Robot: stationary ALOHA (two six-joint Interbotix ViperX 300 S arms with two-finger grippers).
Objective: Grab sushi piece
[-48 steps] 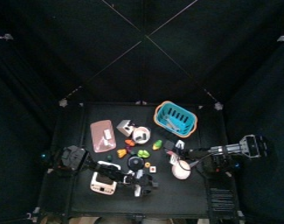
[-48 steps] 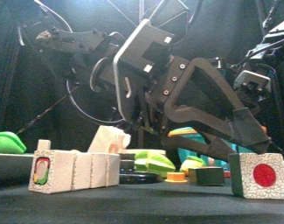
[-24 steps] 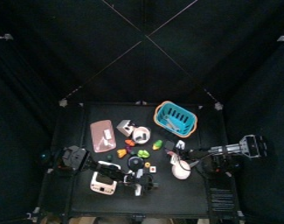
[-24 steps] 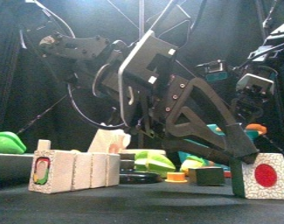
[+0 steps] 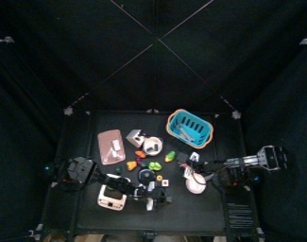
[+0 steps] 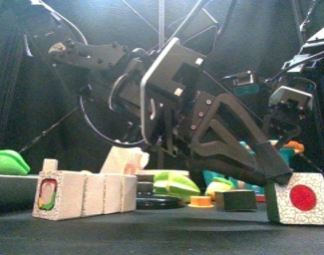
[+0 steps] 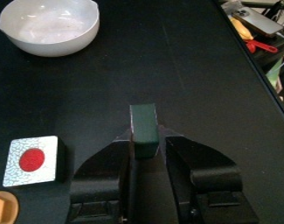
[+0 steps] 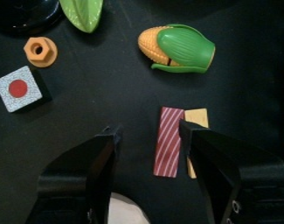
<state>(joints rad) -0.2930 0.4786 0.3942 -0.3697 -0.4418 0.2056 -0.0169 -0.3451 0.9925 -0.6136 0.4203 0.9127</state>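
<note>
Near the front edge: dark green sushi piece [image 7: 143, 122] standing upright on the surface [image 7: 203, 79], about mid-width.
Left tool [image 7: 143, 140]: astride that piece, close on both sides; cannot tell whether pressing yet, or merely flanking.
Right tool [image 8: 148, 131]: spread wide and empty, hovering over a striped red piece [image 8: 169, 140] on the right.
Neighbours: white red-dot sushi piece [image 7: 31, 162] near the left tool but apart from it; white bowl [image 7: 48, 24] well apart.
Step in hand: probably closing on the green piece, lift not yet begun.
Risk one: lifting before the grip is firm, and so leaving the piece behind or dropping it.
Risk two: off-centre squeeze on a narrow block, twisting or tipping it out.
Risk three: a sideways drift, nudging the red-dot piece.
</note>
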